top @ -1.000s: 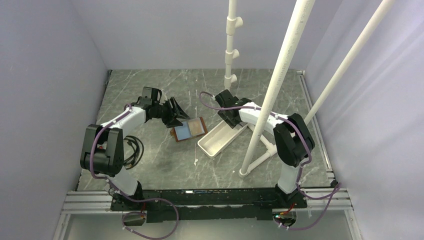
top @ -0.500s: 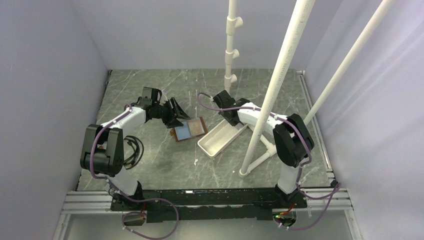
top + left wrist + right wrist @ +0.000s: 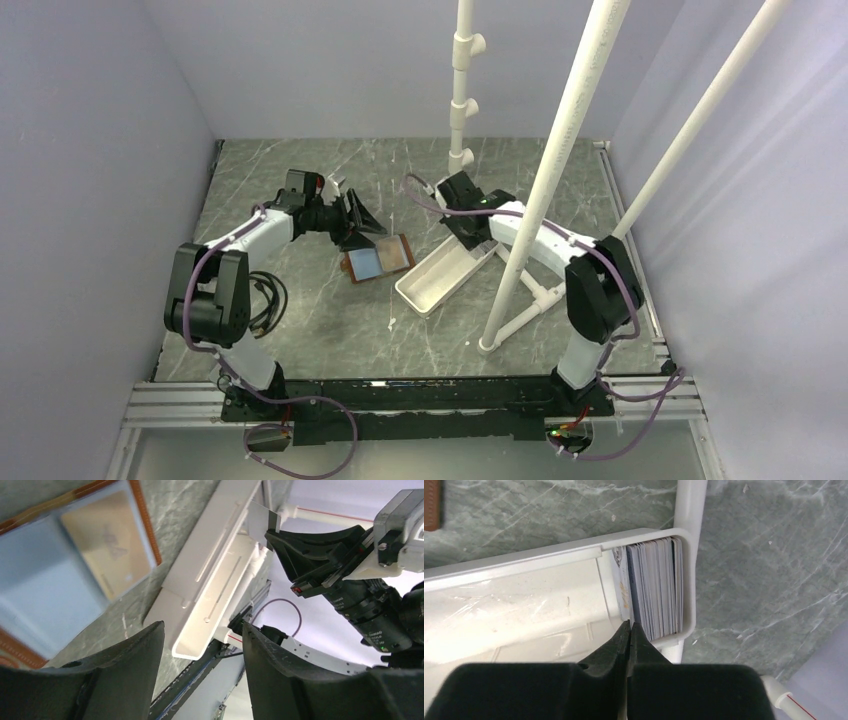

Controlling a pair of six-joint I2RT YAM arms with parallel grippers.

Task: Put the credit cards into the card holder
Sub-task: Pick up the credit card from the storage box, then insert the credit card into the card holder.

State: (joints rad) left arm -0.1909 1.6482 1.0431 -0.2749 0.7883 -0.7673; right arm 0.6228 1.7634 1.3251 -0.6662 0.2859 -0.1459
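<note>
The card holder (image 3: 378, 261) lies open on the table, a brown leather wallet (image 3: 145, 529) with a blue card (image 3: 45, 577) and a tan card (image 3: 107, 550) on its inside. More credit cards (image 3: 656, 587) stand on edge as a stack at the far end of the white tray (image 3: 435, 278). My right gripper (image 3: 630, 625) is above that end, shut on one pale card (image 3: 260, 521) from the near side of the stack. My left gripper (image 3: 202, 630) hovers open and empty above the back edge of the wallet, and shows there from above too (image 3: 362, 224).
White pipe posts (image 3: 540, 190) rise right of the tray, with a foot (image 3: 515, 320) on the table. A third post (image 3: 462, 90) stands at the back. A coiled black cable (image 3: 265, 300) lies by the left arm. Walls close in on three sides.
My right gripper has shut on a card at the tray's far end, and that arm has shifted slightly. The left gripper has nudged a little toward the wallet.
</note>
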